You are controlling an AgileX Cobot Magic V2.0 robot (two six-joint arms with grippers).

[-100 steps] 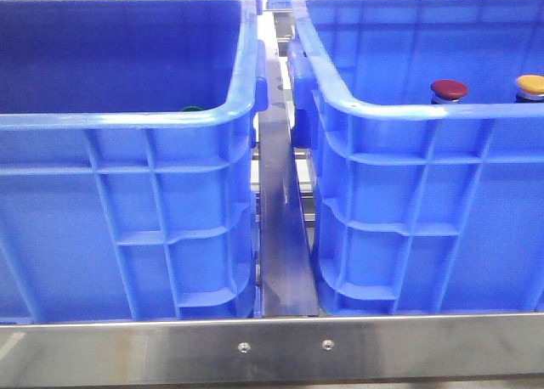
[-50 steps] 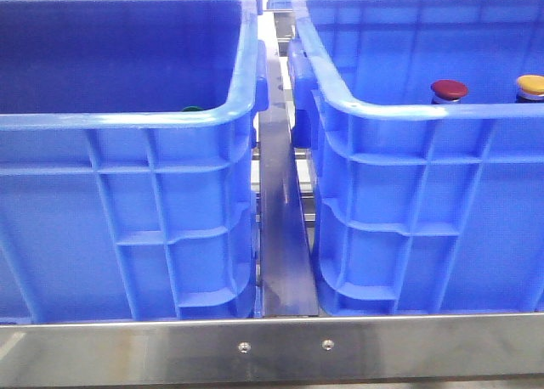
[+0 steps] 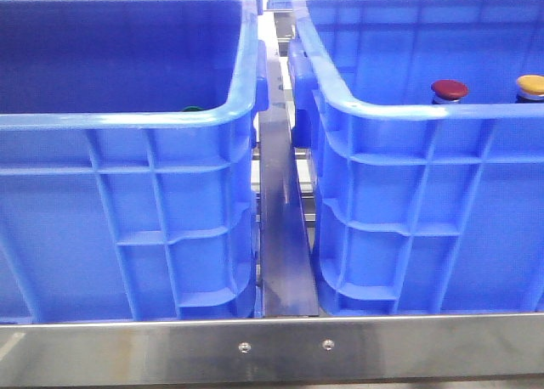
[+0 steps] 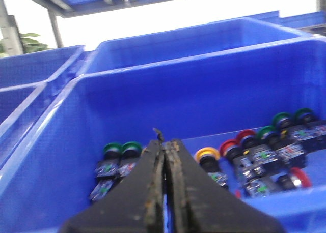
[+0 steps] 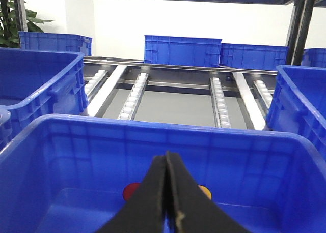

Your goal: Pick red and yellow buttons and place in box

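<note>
A dark red-capped button (image 3: 449, 89) and a yellow-orange-capped button (image 3: 531, 85) stand upright in the right blue bin (image 3: 408, 117). In the right wrist view the right gripper (image 5: 167, 156) is shut and empty above that bin. The red cap (image 5: 131, 191) and yellow cap (image 5: 205, 192) show partly on either side of its fingers. The left gripper (image 4: 164, 142) is shut and empty over the left blue bin (image 4: 61, 156). That bin holds several buttons, including a yellow one (image 4: 207, 154), red ones (image 4: 230, 147) and green ones (image 4: 122, 149). Neither gripper shows in the front view.
The left bin (image 3: 127, 126) and right bin stand side by side with a metal rail (image 3: 285, 236) between them. A green cap (image 3: 191, 109) peeks over the left bin's rim. A roller conveyor (image 5: 178, 98) and more blue bins (image 5: 182, 51) lie beyond.
</note>
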